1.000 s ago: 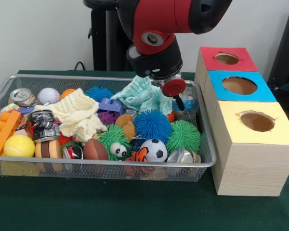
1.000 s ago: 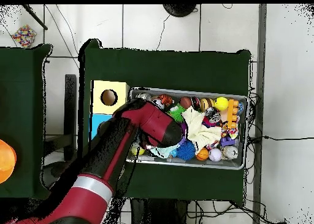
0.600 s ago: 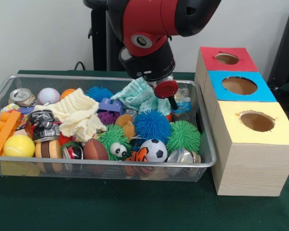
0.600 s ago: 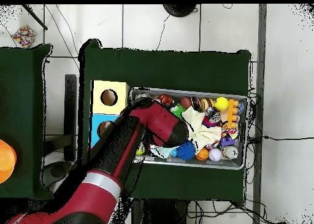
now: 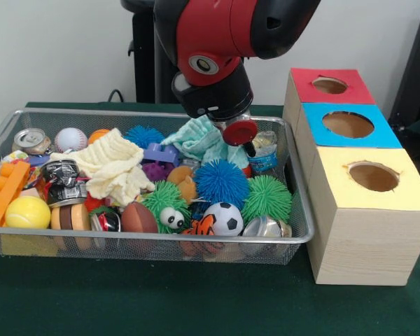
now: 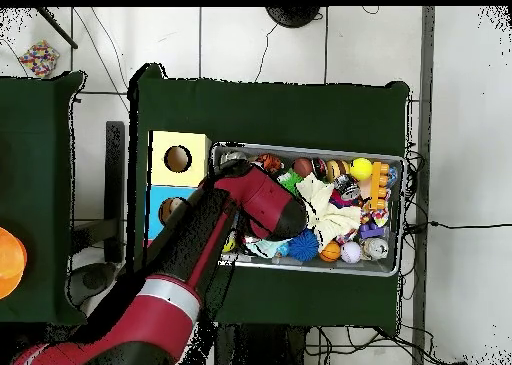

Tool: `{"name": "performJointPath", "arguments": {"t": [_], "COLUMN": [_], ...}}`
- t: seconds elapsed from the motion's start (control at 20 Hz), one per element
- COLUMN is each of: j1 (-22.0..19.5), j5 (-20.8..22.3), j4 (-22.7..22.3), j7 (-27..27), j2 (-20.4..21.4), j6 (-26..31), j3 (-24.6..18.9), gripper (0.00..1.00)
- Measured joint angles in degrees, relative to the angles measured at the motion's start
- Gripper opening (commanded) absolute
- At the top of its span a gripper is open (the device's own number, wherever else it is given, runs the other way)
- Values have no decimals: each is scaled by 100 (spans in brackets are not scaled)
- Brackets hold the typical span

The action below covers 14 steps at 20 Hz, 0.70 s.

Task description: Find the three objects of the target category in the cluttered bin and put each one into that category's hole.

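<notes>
The wire bin point(image 5: 302, 222) is packed with toys: a blue spiky ball point(image 5: 221, 182), a green spiky ball point(image 5: 266, 198), a soccer ball point(image 5: 225, 218), a baseball point(image 5: 71, 138), a yellow ball point(image 5: 26, 211), a brown football point(image 5: 138, 218), a teal cloth point(image 5: 203, 138), a cream cloth point(image 5: 115, 164), a drink can point(image 5: 32, 140) and a plastic bottle point(image 5: 264, 150). My gripper point(image 5: 240, 134) hangs low over the bin's back right, between the teal cloth and the bottle; the wrist hides how it stands. In the overhead view the arm point(image 6: 250, 196) covers the bin's left end.
Three wooden boxes stand right of the bin, each with a round hole on top: red point(image 5: 330, 85), blue point(image 5: 348, 124), yellow point(image 5: 373, 176). Orange bricks point(image 5: 5, 190) and a crushed can point(image 5: 59, 180) lie at the bin's left. The overhead view shows the yellow box point(image 6: 178, 159) beside the bin rim point(image 6: 395, 271).
In the front view the arm has moved only very slightly left over the bin. The plastic bottle, partly covered before, now shows beside the wrist.
</notes>
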State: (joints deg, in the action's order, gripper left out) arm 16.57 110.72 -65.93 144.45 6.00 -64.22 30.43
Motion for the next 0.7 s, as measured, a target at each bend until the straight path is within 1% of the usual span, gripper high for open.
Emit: {"name": "performJointPath", "arguments": {"t": [0.5, 0.55, 0.7], "j1": [-2, -1, -1], "j5": [0, -2, 0], "j4": [0, 2, 3], "j7": [0, 0, 0], "j2": [-1, 0, 2], "j6": [0, 2, 5], "j3": [0, -1, 1], "gripper": [0, 100, 100]}}
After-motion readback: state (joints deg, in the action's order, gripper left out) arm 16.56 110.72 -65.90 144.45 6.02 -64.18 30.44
